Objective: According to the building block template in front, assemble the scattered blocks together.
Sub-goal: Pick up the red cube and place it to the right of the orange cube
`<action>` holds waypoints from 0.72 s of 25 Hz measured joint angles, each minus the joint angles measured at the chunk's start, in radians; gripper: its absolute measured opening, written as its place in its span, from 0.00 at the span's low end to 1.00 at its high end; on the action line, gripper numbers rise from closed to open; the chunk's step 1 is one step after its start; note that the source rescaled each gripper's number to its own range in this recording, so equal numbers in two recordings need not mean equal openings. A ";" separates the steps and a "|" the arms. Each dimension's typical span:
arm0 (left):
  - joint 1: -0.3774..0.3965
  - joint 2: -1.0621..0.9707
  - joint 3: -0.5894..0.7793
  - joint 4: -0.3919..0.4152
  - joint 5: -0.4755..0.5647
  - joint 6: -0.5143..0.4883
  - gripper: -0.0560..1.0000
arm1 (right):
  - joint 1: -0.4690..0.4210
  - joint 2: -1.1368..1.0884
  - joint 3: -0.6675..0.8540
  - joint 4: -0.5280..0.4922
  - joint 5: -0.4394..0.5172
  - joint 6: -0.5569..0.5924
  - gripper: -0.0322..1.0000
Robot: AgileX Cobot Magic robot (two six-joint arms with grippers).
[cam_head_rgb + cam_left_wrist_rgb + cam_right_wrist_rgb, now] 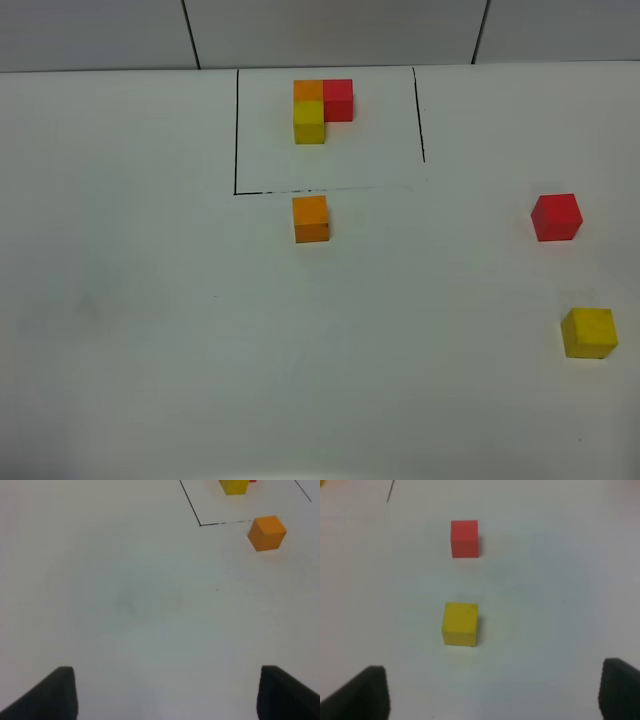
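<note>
Early days here: the template (322, 108) sits at the far side of the table (150, 300) inside its thin black outline (237, 130), three small cubes pressed into a tight L. Of the loose ones, only the orange cube (311, 218) is anywhere close, parked on its own just outside the near line of the outline. The red cube (556, 217) and the yellow cube (588, 332) are well apart from it, off on the right, near each other but not touching. So nothing is joined yet. I'd say all the assembling is left, with two cubes to bring over and fit against the orange one. Left gripper (167, 695): fingers spread, nothing between them, bare table beneath, orange cube ahead. Right gripper (495, 695): spread wide too, empty, with the yellow cube ahead and the red beyond. The cubes look matte and plain, sharp-edged, equal in size; the table is smooth, white, faintly scuffed
</note>
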 joint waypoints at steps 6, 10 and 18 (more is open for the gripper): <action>0.000 0.000 0.000 0.000 0.000 0.000 0.65 | 0.000 0.000 0.000 0.000 0.000 0.000 0.77; 0.000 0.000 0.000 0.000 0.000 0.000 0.65 | 0.000 0.000 0.000 0.001 0.000 0.000 0.77; 0.000 0.000 0.000 0.000 0.000 0.000 0.65 | 0.000 0.000 0.000 0.002 0.000 0.000 0.77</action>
